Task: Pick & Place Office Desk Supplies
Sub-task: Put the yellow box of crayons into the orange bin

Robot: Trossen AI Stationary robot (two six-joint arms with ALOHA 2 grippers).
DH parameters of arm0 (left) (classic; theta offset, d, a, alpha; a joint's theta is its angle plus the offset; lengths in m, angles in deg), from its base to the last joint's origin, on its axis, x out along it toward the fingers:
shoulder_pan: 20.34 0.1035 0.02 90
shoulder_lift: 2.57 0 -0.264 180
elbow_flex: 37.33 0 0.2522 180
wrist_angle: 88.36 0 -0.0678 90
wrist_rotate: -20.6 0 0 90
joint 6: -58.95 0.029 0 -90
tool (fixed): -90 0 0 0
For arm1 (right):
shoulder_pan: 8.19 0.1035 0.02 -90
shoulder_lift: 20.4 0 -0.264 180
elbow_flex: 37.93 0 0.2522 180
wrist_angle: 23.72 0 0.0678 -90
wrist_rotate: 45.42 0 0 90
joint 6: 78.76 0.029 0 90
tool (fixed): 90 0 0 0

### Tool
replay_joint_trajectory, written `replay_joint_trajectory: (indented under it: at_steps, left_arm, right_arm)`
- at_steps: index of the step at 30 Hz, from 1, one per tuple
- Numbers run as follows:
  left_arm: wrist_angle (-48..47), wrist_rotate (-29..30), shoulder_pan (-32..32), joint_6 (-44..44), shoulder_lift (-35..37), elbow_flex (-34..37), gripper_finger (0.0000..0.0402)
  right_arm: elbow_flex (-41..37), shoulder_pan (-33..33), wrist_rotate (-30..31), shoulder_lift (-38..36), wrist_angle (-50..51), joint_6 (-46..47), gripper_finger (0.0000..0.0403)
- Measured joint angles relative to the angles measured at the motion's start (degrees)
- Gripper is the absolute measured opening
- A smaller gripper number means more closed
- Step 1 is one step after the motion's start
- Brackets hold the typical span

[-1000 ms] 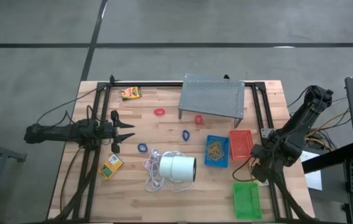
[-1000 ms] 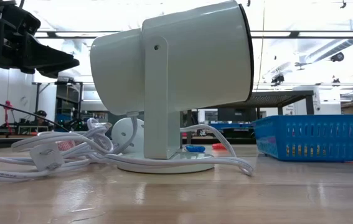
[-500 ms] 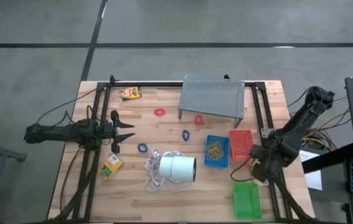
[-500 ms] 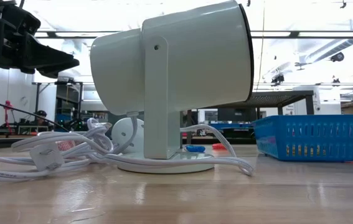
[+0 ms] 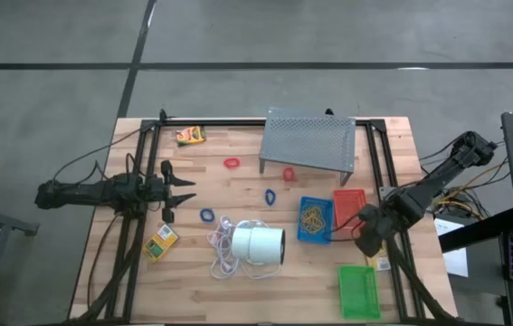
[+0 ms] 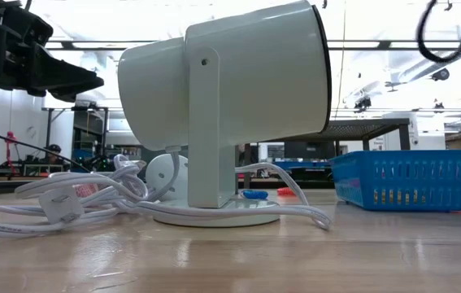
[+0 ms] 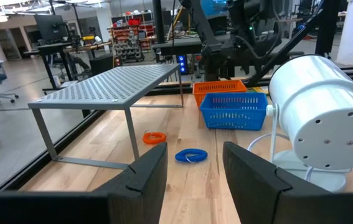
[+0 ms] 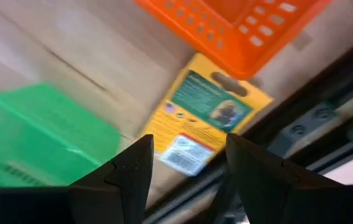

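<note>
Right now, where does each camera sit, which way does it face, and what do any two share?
High: overhead, straight down on the table; both arms show.
Low: table height, facing the white lamp; left arm at top left.
Left wrist: past its open fingers toward the metal stand.
Right wrist: down past open fingers at a yellow box.
Shared: the blue tray appears in left wrist, low and high.

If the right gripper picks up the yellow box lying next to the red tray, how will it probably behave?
The yellow box looks like thin printed card, so it is probably light and may dent under a hard squeeze. It lies flat on the table, so sliding seems likelier than rolling or tipping. Its edge sits under the red tray, which might shift when it is lifted.
</note>
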Motion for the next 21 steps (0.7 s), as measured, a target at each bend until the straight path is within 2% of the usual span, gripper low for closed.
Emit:
replay_joint_trajectory:
  at_steps: [7, 14, 21]
  left_arm:
    - [0.0, 0.0, 0.0, 0.01, 0.0, -0.01, 0.0159]
    - [0.0, 0.02, 0.0, -0.16, 0.0, 0.01, 0.0159]
    - [0.0, 0.02, 0.0, -0.16, 0.0, 0.0, 0.0159]
  right_arm:
    - [-1.11, 0.15, 0.72, 0.5, 0.72, -1.74, 0.0199]
    - [-0.53, -1.67, 0.89, 2.32, 0.41, 2.54, 0.0199]
    - [1.8, -2.97, 2.17, 3.0, 1.98, -11.59, 0.0199]
